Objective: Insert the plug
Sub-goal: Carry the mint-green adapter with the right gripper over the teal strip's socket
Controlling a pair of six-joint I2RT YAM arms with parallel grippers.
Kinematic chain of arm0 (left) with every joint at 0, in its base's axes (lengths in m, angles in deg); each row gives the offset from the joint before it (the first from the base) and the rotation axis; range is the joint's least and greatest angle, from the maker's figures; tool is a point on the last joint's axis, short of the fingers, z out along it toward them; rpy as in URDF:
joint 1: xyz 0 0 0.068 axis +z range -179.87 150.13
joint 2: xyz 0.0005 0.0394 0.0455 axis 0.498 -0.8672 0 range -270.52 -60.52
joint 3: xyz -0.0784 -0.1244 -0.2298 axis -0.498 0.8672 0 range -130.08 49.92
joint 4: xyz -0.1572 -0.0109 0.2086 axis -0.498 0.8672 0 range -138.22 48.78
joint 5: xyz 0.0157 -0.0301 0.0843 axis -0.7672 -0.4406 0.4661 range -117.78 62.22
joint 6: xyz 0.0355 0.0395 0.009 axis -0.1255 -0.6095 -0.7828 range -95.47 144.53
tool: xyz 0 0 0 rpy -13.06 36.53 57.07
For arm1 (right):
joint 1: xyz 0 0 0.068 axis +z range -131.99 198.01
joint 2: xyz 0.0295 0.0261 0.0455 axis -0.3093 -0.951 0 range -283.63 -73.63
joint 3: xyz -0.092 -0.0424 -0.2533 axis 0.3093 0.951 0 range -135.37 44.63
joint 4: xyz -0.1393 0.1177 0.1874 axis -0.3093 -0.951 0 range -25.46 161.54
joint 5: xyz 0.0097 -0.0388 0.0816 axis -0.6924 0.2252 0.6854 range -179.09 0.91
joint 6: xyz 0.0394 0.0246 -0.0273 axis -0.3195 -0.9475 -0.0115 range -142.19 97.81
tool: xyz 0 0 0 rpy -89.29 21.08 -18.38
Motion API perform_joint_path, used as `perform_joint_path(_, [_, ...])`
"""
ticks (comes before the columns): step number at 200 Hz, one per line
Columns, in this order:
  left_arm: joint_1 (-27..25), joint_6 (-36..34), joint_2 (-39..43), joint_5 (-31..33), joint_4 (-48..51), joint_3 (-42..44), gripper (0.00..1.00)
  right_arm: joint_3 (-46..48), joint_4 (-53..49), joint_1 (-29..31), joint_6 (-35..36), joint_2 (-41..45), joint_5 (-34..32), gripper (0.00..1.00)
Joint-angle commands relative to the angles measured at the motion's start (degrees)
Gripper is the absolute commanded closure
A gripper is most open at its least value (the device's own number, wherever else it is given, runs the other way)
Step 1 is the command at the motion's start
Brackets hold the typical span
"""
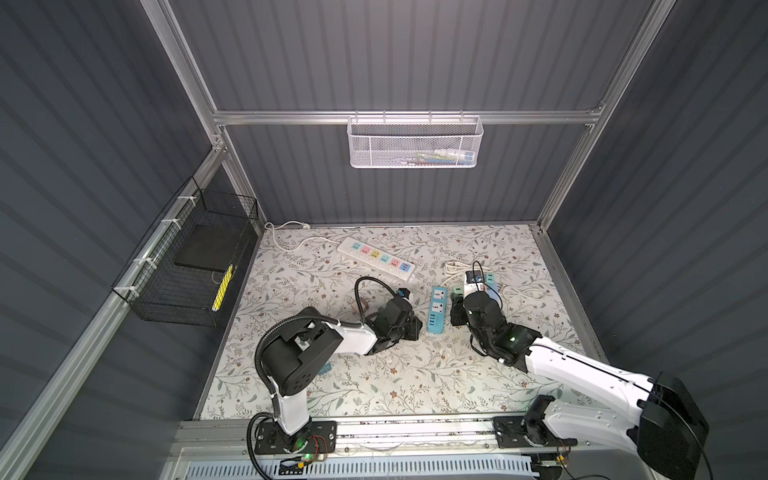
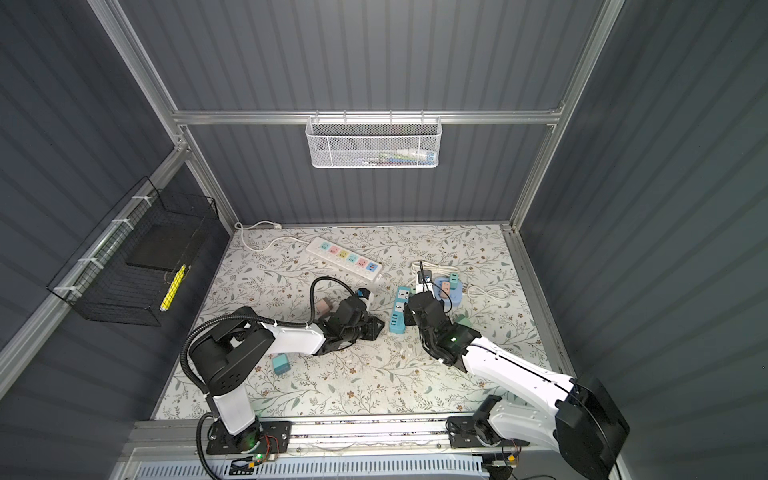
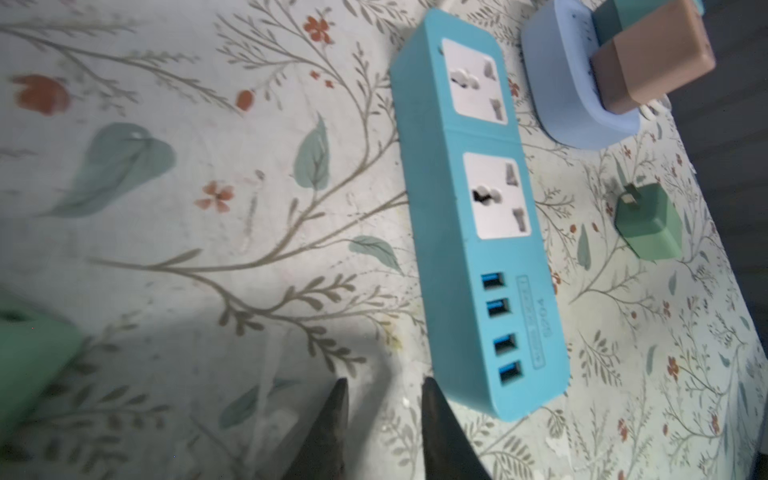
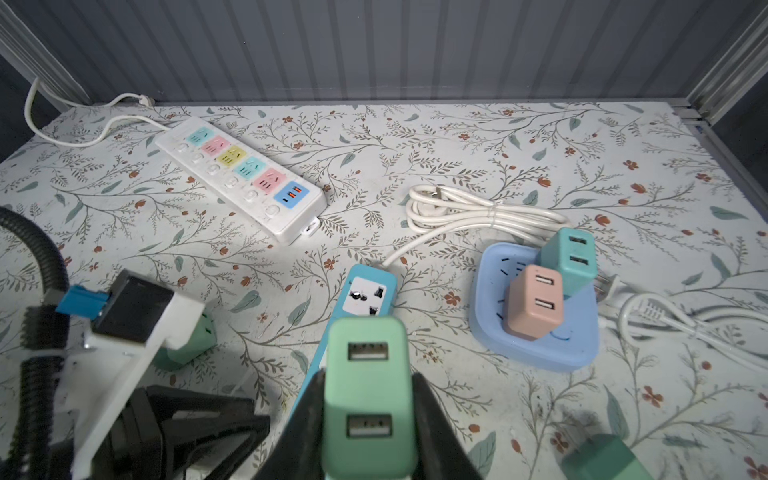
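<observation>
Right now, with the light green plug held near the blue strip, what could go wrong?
1. The right gripper grips the light green plug with its prongs hidden, so they may miss a socket on the blue strip.
2. The strip lies unheld on the cloth; the left gripper is beside its USB end, not on it, so pushing could slide it.

Socket units on bench (image 4: pixel 415 137), three: white strip (image 4: pixel 241 178), blue strip (image 3: pixel 457 257), round blue base (image 4: pixel 552 353).
Charger cubes, seven: held mint cube (image 4: pixel 368 395); teal cube (image 4: pixel 569 257) and pink cube (image 4: pixel 534 301) in base; loose green cube (image 3: pixel 648 220), blue-green cube (image 2: pixel 281 365), brownish cube (image 2: pixel 324 307), second mint cube (image 4: pixel 187 345).
Coiled white cords, two: tied cord (image 4: pixel 469 212), looped cord (image 4: pixel 685 324).
Baskets, two: white mesh basket (image 1: pixel 395 145), black wire basket (image 1: pixel 178 309).
</observation>
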Motion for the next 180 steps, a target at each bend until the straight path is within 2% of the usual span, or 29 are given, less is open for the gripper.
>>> perform_joint_path(1, [-3.1, 0.7, -2.1, -3.4, 0.5, -1.1, 0.70, 0.8, 3.3, -2.3, -0.5, -0.5, 0.9, 0.82])
perform_joint_path(49, [-6.1, -0.3, -1.8, -2.1, 0.6, -1.8, 0.69, 2.2, 12.6, -7.7, -1.3, -7.9, 7.8, 0.83])
perform_joint_path(91, [-5.7, -3.7, 5.2, 3.9, 5.6, -0.2, 0.67, 3.8, 22.7, -8.5, -2.1, -15.2, 11.2, 0.83])
perform_joint_path(127, [-3.2, -4.6, 13.4, 8.1, 10.6, 2.9, 0.62, 5.6, 28.4, -7.0, -4.5, -20.2, 8.7, 0.85])
perform_joint_path(180, [-2.1, -5.9, 22.1, 11.7, 12.9, 6.7, 0.58, 3.6, 27.9, -5.7, -4.6, -22.2, 3.8, 0.85])
